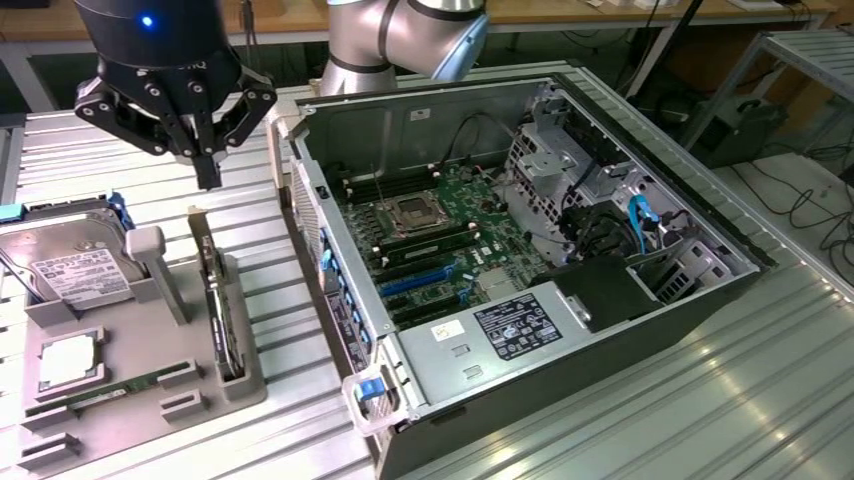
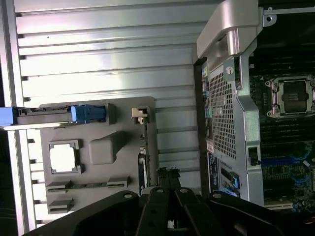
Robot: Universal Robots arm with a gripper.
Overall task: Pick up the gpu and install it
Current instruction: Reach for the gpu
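Exterior view, claw [image 1: 207, 178] clenched shut, holding nothing, hanging above the gpu [image 1: 214, 300], gpu standing on its edge in the grey tray [image 1: 147, 385], on the tabletop [image 1: 747, 400], beside the open computer case [image 1: 400, 125].

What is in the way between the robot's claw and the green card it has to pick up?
Nothing I can see. The claw hangs in open air above the green card, fingers shut. The card stands on its edge in a slot of the grey holder, and nothing lies across its top.
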